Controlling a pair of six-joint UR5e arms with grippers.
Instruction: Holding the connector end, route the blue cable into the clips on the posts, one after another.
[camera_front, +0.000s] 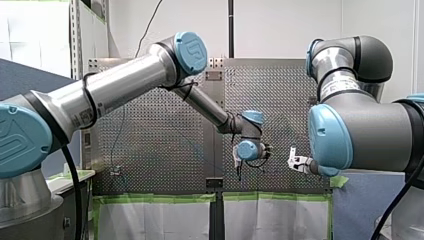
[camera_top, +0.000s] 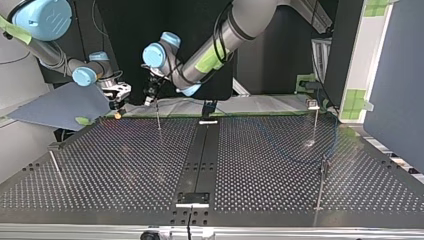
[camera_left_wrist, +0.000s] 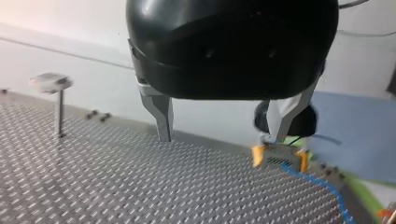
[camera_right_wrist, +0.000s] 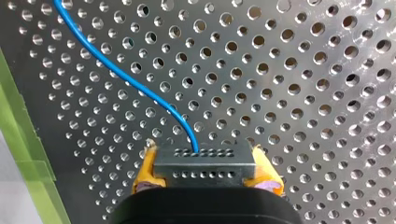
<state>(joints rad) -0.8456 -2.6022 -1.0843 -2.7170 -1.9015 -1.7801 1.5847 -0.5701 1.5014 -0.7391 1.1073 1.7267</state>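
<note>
- Right fingers (camera_right_wrist: 147, 169), yellow-padded, clamped on the connector (camera_right_wrist: 205, 164), near the far-left corner of the desk (camera_right_wrist: 317, 93) in the top view.
- Blue cable (camera_right_wrist: 135, 84) runs slack from it across the desk.
- Left fingers (camera_left_wrist: 161, 116) spread, empty, just by the nearest post (camera_top: 158, 117).
- Next, likely: pull cable taut, bring it level with that post's clip, press in sideways.
- Clip mouths too small to read; cable's far run hard to trace.

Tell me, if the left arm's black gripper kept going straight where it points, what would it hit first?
Most likely the bare perforated metal table: my left gripper points its open fingers down at it, with nothing between them. How far off is unclear.
</note>
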